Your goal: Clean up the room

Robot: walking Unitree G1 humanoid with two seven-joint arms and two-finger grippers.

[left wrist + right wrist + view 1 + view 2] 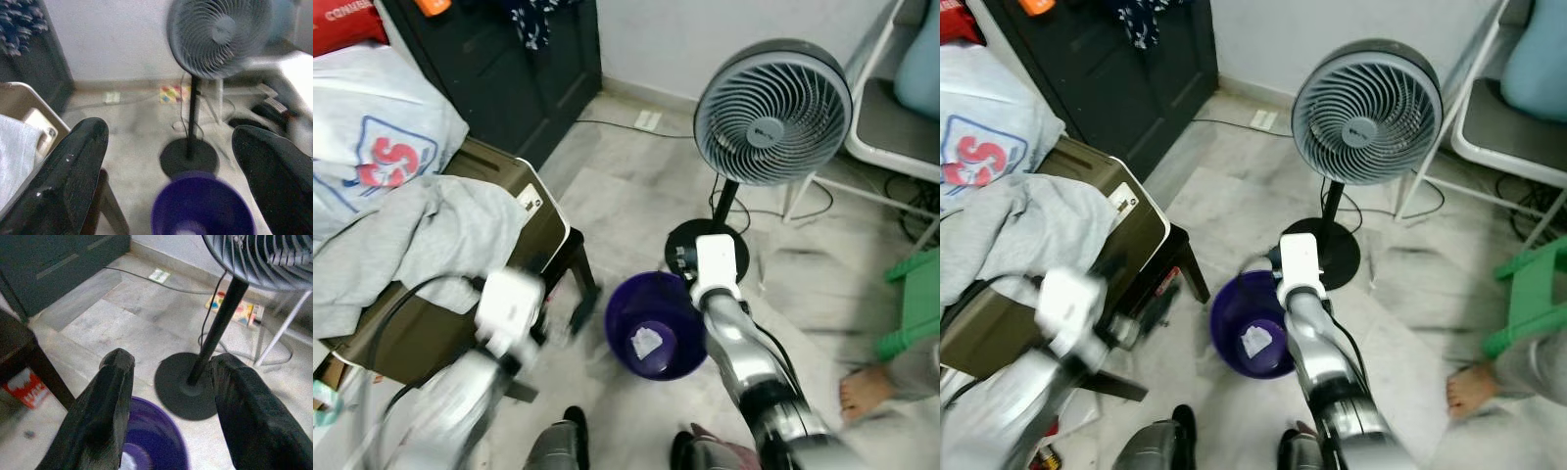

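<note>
The right gripper (168,406) is hovering above the far rim of the purple bin (656,328), its fingers spread wide and holding nothing, and a crumpled white scrap (646,343) is lying in the bin's bottom. The left gripper (171,171) is likewise gaping empty, high up to the left of the bin. The drop looks done, so the sound course is judging what litter is left and lifting both arms without clipping the bin or the standing fan (771,113). The head views are showing a grey garment (421,235) draped over a brown suitcase (533,211) and a person's bare foot (867,390) at the right; the wrist views are instead showing a colourful card (234,308) lying on the floor behind the fan's pole.
</note>
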